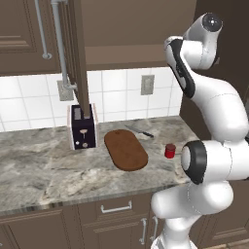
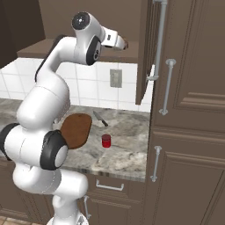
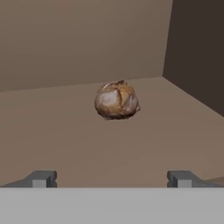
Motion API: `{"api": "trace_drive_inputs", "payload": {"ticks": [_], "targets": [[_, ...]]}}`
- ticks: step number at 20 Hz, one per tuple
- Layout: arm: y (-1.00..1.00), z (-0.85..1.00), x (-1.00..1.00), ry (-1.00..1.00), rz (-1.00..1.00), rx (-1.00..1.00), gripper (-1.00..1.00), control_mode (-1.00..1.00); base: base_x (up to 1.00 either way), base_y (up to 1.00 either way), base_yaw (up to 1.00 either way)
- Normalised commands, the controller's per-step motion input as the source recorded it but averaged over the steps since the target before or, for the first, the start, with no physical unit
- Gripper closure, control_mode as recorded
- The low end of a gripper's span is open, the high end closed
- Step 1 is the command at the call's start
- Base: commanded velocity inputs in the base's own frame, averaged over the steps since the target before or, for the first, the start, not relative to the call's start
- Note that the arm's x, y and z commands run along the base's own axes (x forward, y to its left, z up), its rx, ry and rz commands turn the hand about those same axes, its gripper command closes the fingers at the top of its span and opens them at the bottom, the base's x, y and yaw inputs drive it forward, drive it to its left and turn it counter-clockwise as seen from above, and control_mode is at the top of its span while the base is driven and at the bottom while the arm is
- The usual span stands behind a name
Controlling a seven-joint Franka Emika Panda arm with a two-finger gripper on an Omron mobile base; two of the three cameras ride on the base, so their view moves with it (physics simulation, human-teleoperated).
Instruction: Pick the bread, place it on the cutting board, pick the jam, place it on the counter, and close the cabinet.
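Pincer (image 3: 111,179) gaping wide and empty, lining up on bread (image 3: 117,100) sitting straight ahead, farther inside the cabinet (image 2: 189,57).

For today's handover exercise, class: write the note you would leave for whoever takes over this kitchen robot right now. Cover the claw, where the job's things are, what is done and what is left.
Claw: open, empty, reaching into the cabinet toward the bread.
Bread: on the cabinet shelf, ahead of the fingertips, not yet touched.
Cutting board: bare, on the counter beside the toaster.
Jam: standing on the counter, right of the board.
Cabinet: door open.
Done: jam appears already on the counter.
Left: grasp the bread, set it on the board, close the cabinet.
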Motion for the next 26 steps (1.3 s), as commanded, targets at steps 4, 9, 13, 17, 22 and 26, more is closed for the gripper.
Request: {"api": "trace_drive_inputs", "payload": {"ticks": [4,9,13,17,22,26], "targets": [[0.00,0.00,0.37,0.00,0.00,0.00,-1.00,-1.00,0.00,0.00,0.00],[0.00,0.00,0.34,0.00,0.00,0.00,-1.00,-1.00,0.00,0.00,0.00],[0.00,0.00,0.37,0.00,0.00,0.00,-1.00,-1.00,0.00,0.00,0.00],[0.00,0.00,0.36,0.00,0.00,0.00,-1.00,-1.00,0.00,0.00,0.00],[-0.04,0.00,0.29,0.00,0.00,0.00,-1.00,-1.00,0.00,0.00,0.00],[-0.10,0.00,0.21,0.00,0.00,0.00,-1.00,-1.00,0.00,0.00,0.00]]}}
